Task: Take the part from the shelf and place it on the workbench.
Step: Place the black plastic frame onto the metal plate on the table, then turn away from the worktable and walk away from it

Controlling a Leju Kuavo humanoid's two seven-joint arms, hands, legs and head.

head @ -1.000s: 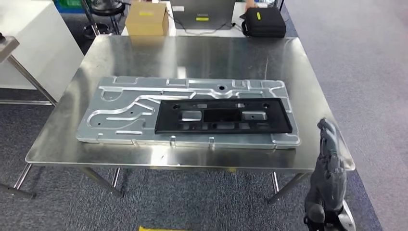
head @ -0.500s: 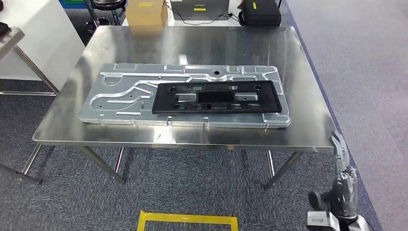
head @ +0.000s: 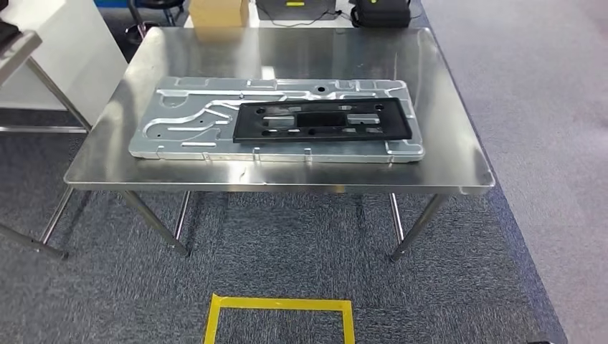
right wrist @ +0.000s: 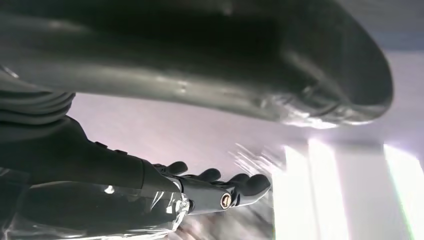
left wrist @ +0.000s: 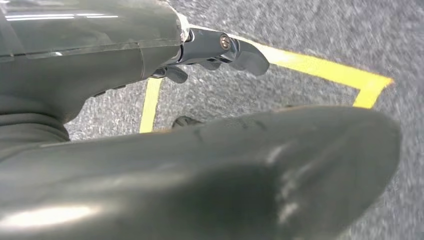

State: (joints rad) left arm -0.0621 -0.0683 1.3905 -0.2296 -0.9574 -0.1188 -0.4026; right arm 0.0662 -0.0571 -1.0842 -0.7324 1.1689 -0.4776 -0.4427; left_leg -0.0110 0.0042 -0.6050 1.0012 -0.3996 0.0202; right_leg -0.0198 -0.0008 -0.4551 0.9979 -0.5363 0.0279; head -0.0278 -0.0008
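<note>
Seemingly the placing is done: the black part (head: 322,121), a long flat frame with cut-outs, lies flat on the steel surface (head: 459,154), resting on top of a larger silver stamped panel (head: 186,122) and toward that panel's right end. Nothing touches it. No shelf appears from the head, so the fetching half of the task looks finished as well.

The left robot hand (left wrist: 210,50) hangs over grey carpet (left wrist: 320,35) beside yellow floor tape (left wrist: 320,67); its dark fingers (left wrist: 247,56) reach out with nothing between them, so I read it as loosely spread and holding nothing. The right robot hand (right wrist: 215,187) likewise shows its fingers (right wrist: 250,185) extended side by side and apart, with no object in them, though that view is blurred and washed out, so the exact pose is hard to judge.

Past the far edge of the surface stand a cardboard box (head: 219,11) and a dark bag (head: 380,13). A yellow taped square (head: 279,309) marks the carpet in front.

Judging from how things lie, what remains is little or nothing beyond leaving the part where it rests.
</note>
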